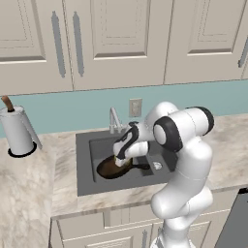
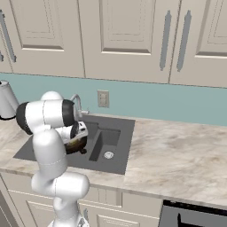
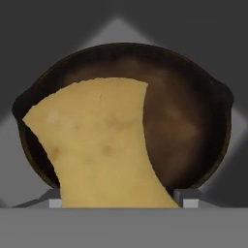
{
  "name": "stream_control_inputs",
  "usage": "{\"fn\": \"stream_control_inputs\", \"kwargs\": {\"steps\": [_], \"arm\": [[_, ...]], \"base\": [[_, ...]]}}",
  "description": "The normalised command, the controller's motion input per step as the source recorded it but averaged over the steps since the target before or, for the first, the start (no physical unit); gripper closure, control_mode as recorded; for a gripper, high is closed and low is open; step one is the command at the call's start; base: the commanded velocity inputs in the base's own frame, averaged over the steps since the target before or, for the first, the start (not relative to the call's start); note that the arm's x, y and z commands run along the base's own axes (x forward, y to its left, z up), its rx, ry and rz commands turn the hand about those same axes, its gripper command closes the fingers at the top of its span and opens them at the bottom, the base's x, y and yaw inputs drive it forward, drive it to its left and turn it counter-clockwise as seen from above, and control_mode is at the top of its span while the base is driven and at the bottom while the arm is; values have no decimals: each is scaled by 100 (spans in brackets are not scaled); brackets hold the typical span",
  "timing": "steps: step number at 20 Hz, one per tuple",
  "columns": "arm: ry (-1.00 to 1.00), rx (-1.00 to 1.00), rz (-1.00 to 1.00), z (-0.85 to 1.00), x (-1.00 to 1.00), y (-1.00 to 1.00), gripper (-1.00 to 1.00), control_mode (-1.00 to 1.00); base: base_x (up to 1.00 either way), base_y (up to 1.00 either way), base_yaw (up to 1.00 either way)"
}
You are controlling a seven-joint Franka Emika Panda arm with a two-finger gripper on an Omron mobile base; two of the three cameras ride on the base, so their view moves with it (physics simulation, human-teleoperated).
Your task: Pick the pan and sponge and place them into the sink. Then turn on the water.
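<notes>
Left base view: the pan [image 1: 112,167] lies in the large basin of the sink [image 1: 86,160], its handle toward the smaller basin; the arm bends over it, the gripper's tips in view. Right base view: the arm hides most of the pan [image 2: 76,144]. Hand view: the gripper [image 3: 116,197] holds the sponge [image 3: 99,145] between its jaws, right above the pan [image 3: 186,126].

Marble counter [image 1: 34,179] carrying the dark double sink [image 1: 85,167].
1 white paper towel roll standing on its far left corner.
</notes>
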Motion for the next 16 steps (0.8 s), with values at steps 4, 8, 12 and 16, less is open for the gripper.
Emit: {"fn": "stream_control_inputs", "kwargs": {"steps": [4, 8, 12, 16], "arm": [[-1, 0, -3, -17, 6, 0, 100, -100], [-3, 0, -2, -8, 0, 3, -100, -100], [-1, 0, -2, 0, 1, 1, -100, -100], [-1, 2, -1, 13, 0, 0, -100, -100]], "base": [[0, 0, 0], [0, 0, 0], [0, 0, 0], [0, 0, 0]]}}
